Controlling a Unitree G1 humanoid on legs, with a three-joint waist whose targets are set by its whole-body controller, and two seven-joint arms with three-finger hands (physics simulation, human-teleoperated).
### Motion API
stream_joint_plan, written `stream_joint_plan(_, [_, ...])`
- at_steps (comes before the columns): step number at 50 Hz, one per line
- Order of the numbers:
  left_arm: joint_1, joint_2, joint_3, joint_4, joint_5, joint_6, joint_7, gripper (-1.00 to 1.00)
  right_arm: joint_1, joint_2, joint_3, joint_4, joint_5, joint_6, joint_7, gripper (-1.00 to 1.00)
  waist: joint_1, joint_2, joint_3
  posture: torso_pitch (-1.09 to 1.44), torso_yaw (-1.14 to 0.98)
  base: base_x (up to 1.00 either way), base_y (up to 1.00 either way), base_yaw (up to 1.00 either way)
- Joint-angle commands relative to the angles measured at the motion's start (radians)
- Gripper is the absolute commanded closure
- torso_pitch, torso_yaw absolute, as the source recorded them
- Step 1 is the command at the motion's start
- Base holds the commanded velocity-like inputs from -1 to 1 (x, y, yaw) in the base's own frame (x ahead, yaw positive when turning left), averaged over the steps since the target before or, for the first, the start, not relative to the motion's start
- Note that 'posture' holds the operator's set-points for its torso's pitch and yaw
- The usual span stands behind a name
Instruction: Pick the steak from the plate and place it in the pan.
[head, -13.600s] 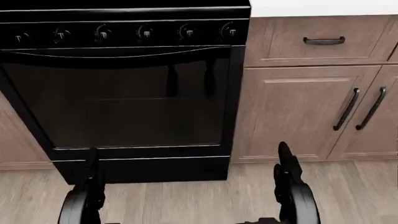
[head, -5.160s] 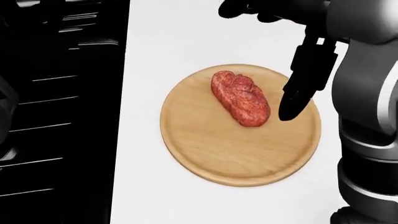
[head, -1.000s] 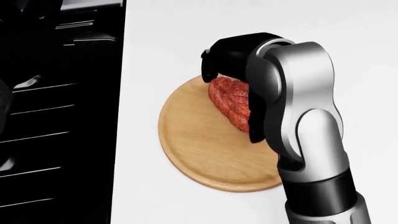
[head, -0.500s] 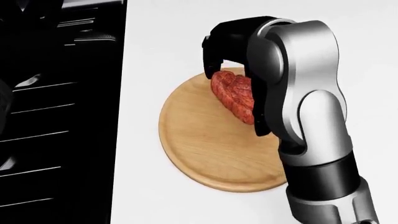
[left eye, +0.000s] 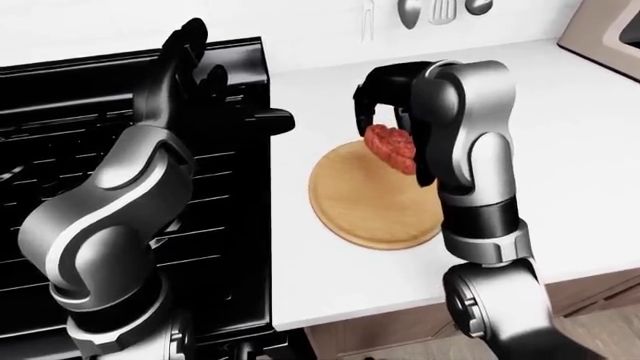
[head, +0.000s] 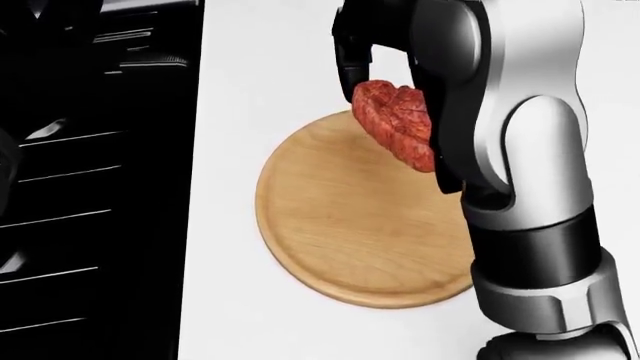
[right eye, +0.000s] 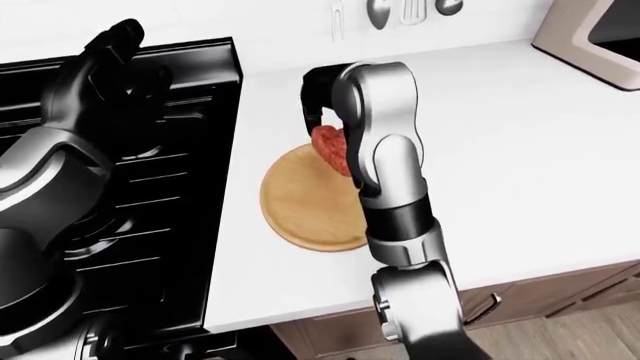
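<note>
Left-eye view: right robot hand grips steak above plate; left robot hand open over stove, beside counter.

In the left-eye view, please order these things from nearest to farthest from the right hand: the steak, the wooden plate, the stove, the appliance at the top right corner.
1. The steak, gripped in the right hand.
2. The wooden plate, just below the steak.
3. The stove, to the left of the plate.
4. The appliance, far right at the top corner.
</note>
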Motion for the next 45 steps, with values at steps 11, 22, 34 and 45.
stream_joint_plan(11, [-0.034,0.013,0.017,-0.027,-0.01,-0.018,0.011,-1.0,-0.09,-0.036,-0.02,-0.025,-0.001,0.033,-0.017,1.0,-0.003,-0.007,-0.024,0.0,0.0,0.0,0.0,0.0])
stream_joint_plan(22, [-0.036,0.018,0.017,-0.021,-0.01,-0.023,0.011,-1.0,-0.12,-0.035,-0.021,-0.045,-0.003,0.107,-0.001,1.0,-0.003,-0.007,-0.021,0.0,0.0,0.0,0.0,0.0])
stream_joint_plan(34, [-0.036,0.021,0.02,-0.022,-0.019,-0.022,0.017,-1.0,-0.148,-0.046,-0.025,-0.043,-0.002,0.108,0.007,1.0,-0.003,-0.006,-0.019,0.0,0.0,0.0,0.0,0.0])
stream_joint_plan(45, [-0.033,0.023,0.018,-0.02,-0.02,-0.026,0.016,-1.0,-0.141,-0.043,-0.024,-0.043,-0.001,0.113,-0.001,1.0,0.004,-0.064,-0.066,0.0,0.0,-0.23,0.0,0.0])
